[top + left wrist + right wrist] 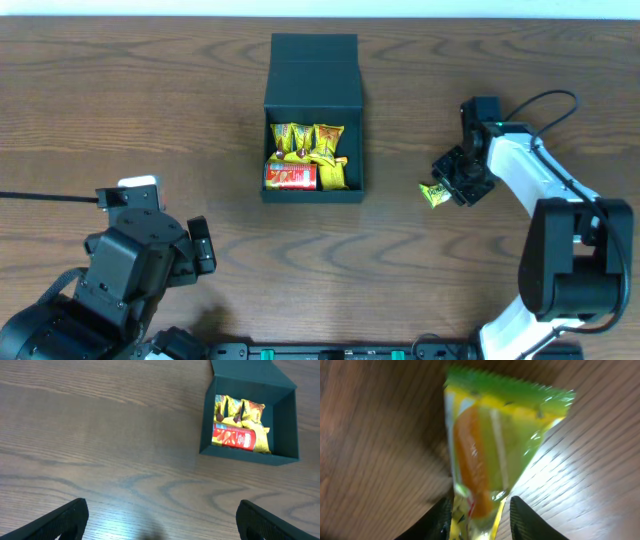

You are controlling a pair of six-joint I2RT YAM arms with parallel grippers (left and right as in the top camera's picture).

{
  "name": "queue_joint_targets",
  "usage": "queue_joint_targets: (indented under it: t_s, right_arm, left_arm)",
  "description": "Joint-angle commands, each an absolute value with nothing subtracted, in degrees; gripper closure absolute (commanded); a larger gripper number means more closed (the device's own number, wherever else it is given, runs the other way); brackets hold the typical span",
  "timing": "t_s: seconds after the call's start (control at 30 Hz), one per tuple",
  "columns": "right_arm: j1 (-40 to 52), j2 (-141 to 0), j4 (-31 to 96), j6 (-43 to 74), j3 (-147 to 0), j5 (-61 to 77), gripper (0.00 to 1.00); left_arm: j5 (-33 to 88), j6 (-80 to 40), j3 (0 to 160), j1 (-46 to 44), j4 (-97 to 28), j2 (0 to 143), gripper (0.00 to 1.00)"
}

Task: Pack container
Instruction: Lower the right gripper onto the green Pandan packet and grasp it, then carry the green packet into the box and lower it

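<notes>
Black left arm, white-and-black right arm, black cables

I've got a brown wood-grain table under me. The dark container sits flat on it by the far edge, about midway.

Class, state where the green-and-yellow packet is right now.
In the overhead view, the packet is right of the container, one end between the right gripper's closing fingers.
</notes>
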State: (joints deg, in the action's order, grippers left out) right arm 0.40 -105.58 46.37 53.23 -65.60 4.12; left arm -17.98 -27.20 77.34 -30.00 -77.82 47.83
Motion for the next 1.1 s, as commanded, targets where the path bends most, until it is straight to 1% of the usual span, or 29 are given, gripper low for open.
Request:
queue_joint_targets:
  t_s: [0.0,0.1,0.2,0.33,0.47,0.53,0.63,0.77,0.83,0.93,1.07]
  right_arm:
    - [-0.8,-105.4,46.4,51.5,-65.5,3.9,0.73]
    - [-0.8,-105.4,46.4,51.5,-65.5,3.9,0.87]
    - [-0.7,-105.4,46.4,51.5,-65.5,4.1,0.99]
    - [-0.7,-105.4,46.5,49.9,-65.6,6.4,0.99]
    - [-0.7,-105.3,47.9,47.2,-68.0,11.5,0.99]
    - [-0.5,-105.3,50.5,44.7,-71.3,14.1,0.99]
    - [1.6,-104.6,56.9,38.4,-80.0,14.8,0.99]
    - [7.0,-104.1,63.1,34.5,-91.4,11.7,0.99]
    - [10.5,-104.1,64.2,32.4,-96.0,10.4,0.99]
    - [16.2,-104.1,63.6,30.2,-99.7,8.3,0.98]
    - [23.4,-104.6,62.3,29.1,-100.2,2.6,0.98]
  left_arm:
    - [-18.2,-27.4,77.3,-29.7,-77.8,47.7,0.04]
    - [-18.2,-27.4,77.3,-29.7,-77.6,47.7,0.04]
    - [-18.2,-27.4,77.3,-29.7,-77.4,47.7,0.05]
    - [-18.2,-27.4,77.3,-29.7,-77.3,47.7,0.04]
    - [-18.2,-27.4,77.3,-29.7,-77.4,47.7,0.05]
    - [-18.2,-27.4,77.3,-29.7,-77.4,47.7,0.04]
    - [-18.2,-27.4,77.3,-29.7,-77.4,47.7,0.05]
    - [-18.2,-27.4,77.3,-29.7,-77.4,47.7,0.05]
    - [-18.2,-27.4,77.3,-29.7,-77.4,47.7,0.05]
    - [-18.2,-27.4,77.3,-29.7,-77.4,47.7,0.04]
    - [-18.2,-27.4,77.3,-29.7,-77.4,47.7,0.04]
